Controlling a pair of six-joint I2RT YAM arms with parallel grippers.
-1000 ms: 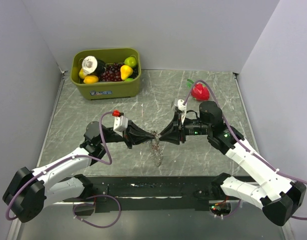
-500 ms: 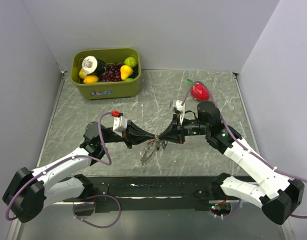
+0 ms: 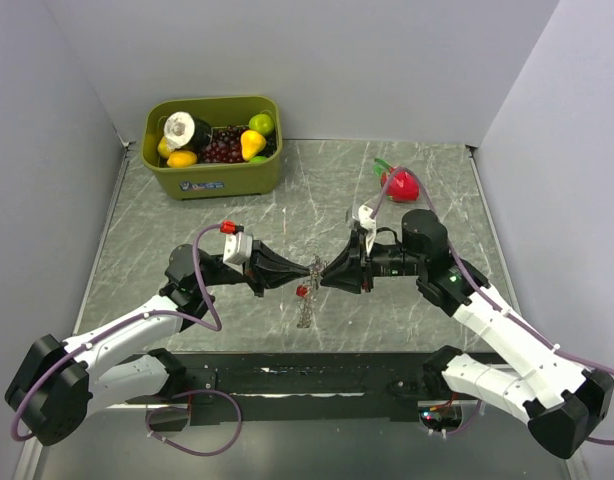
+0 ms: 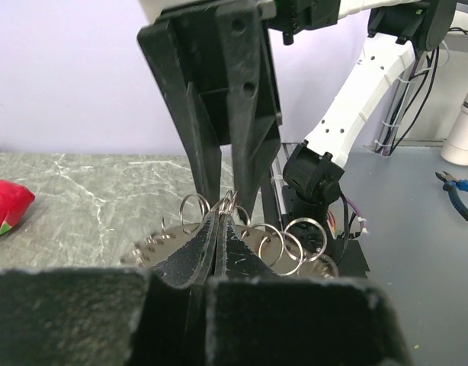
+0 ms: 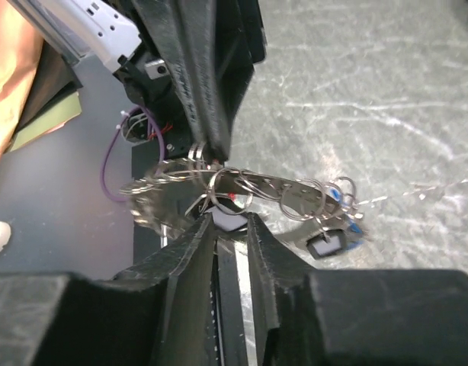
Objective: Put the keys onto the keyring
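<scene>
Marble table [image 3: 187, 290], centre stage: our left gripper [image 4: 220, 221] clamps a keyring [image 4: 194, 207], tip to tip with our right gripper [image 5: 230, 219], whose jaws stand slightly apart; whether it grips, we cannot tell. Beneath both tips the keys [image 3: 304, 305] dangle above the table, with a green bin [image 3: 212, 175] of fruit far left.

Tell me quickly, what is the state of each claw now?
Left claw: closed, pinching the keyring bunch.
Right claw: at that bunch; open or gripping cannot be told.

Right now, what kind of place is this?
Probably a robot test lab: left arm and right arm bolted at a marble-look table, plain walls around it, a green bin of fruit.
</scene>
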